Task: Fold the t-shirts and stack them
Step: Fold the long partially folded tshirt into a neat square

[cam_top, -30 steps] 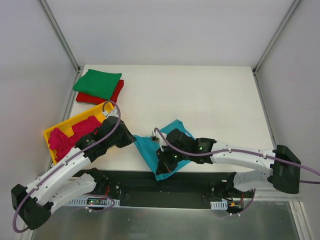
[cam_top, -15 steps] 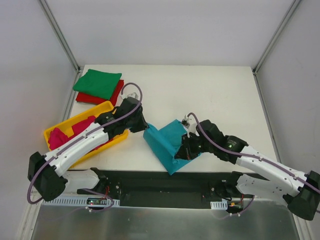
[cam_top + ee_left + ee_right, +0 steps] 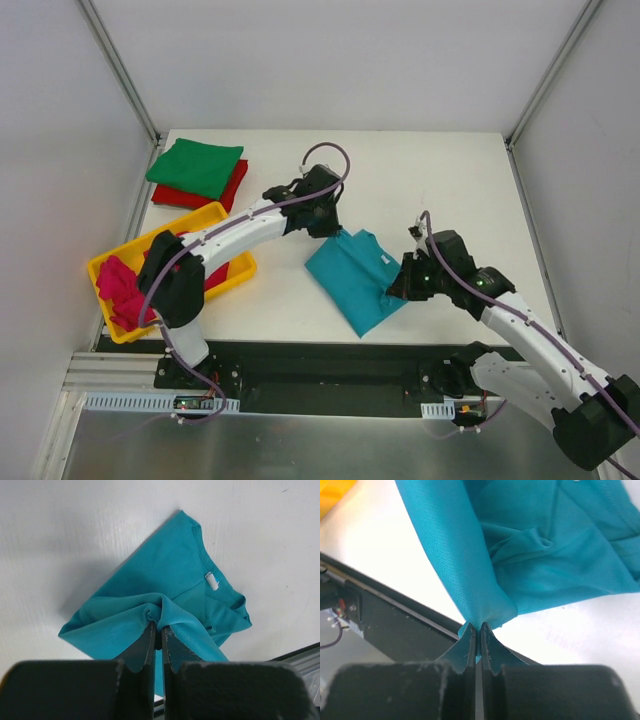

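The teal-blue t-shirt (image 3: 355, 275) lies partly folded near the table's front middle. My left gripper (image 3: 328, 222) is shut on its far edge; the left wrist view shows teal cloth (image 3: 150, 580) pinched between the jaws. My right gripper (image 3: 403, 280) is shut on the shirt's right edge, cloth (image 3: 520, 555) bunched at the jaw tips. A folded green t-shirt (image 3: 196, 166) lies on a folded red t-shirt (image 3: 236, 185) at the far left. Magenta-pink t-shirts (image 3: 122, 288) lie in the yellow tray.
The yellow plastic tray (image 3: 225, 278) sits at the left front, under my left arm. A black rail (image 3: 320, 365) runs along the table's near edge. White walls with metal posts close in the table's back and sides.
Both grippers carried the teal shirt away from the front edge, toward the far right. The shirt has spread out flatter on the table. My left arm stretched far over the tray.
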